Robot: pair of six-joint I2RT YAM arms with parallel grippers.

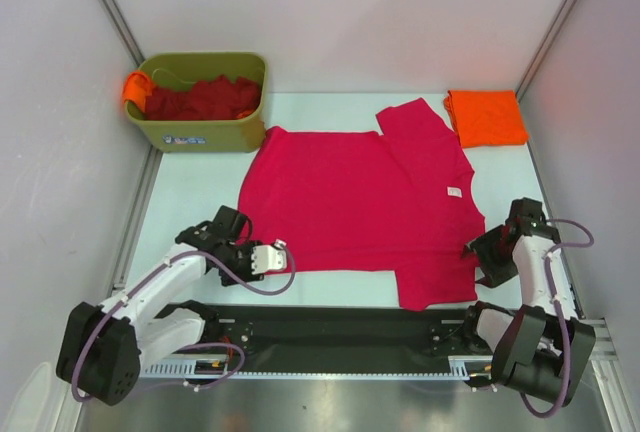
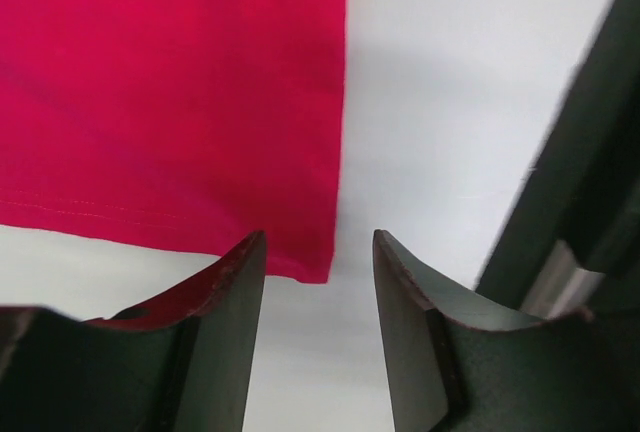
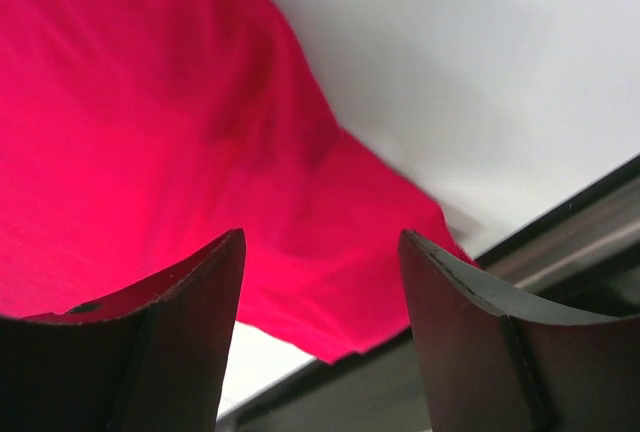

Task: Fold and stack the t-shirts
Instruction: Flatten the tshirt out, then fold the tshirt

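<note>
The 2 arms crouch low, elbows bent; left gripper [image 2: 318, 252] and right gripper [image 3: 321, 244] both hang with jaws parted

Pale table [image 1: 190, 192] between plain white walls [image 1: 350, 12], metal corner rails [image 1: 111, 2], even light.

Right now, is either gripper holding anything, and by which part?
Nothing is held. The left gripper and the right gripper both stand open, near a hem corner and a sleeve of the pink t-shirt.

Bare table [image 1: 190, 197] left of crimson-pink t-shirt [image 1: 350, 202]; bin [image 1: 205, 132] blocks far-left corner.
</note>
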